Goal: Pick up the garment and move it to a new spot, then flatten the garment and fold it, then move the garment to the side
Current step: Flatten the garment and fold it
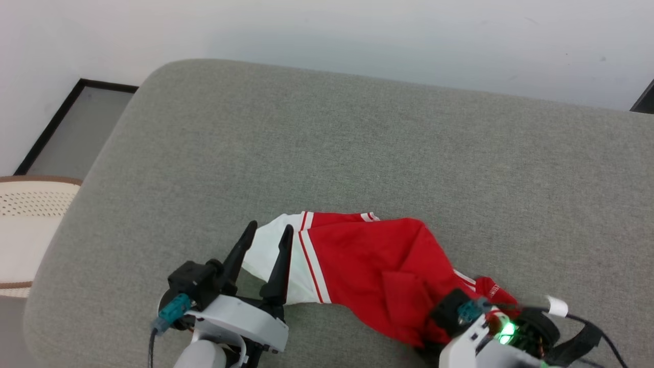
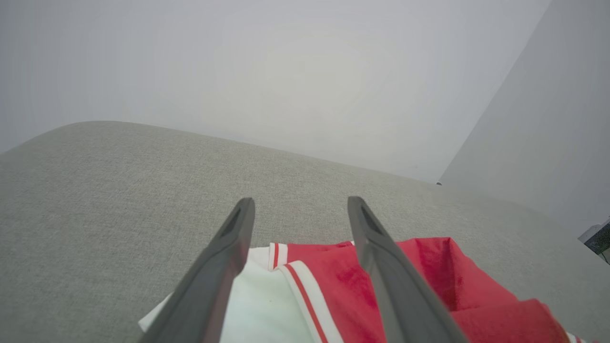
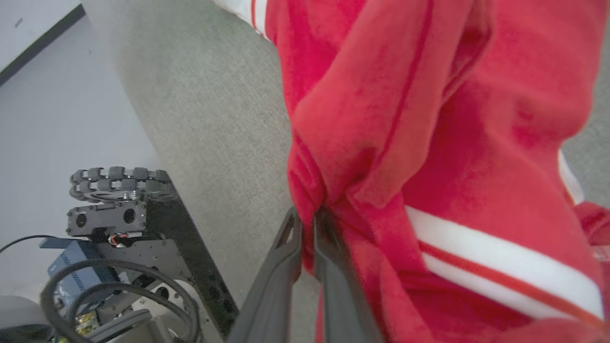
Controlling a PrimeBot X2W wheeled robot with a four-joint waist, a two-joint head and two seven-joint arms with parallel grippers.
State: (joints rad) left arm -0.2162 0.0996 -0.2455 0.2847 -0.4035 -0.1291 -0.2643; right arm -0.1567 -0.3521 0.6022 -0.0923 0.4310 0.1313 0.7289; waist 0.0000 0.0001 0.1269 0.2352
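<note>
The garment (image 1: 378,266) lies along the cushion's (image 1: 357,143) near edge — right tool (image 3: 307,216) pinching one end, left tool (image 1: 270,227) wide over the other.

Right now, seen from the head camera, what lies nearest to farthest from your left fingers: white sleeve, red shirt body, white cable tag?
1. White sleeve: between and below the left fingers.
2. Red shirt body: just to their right.
3. White cable tag: far right, beyond the shirt.
</note>
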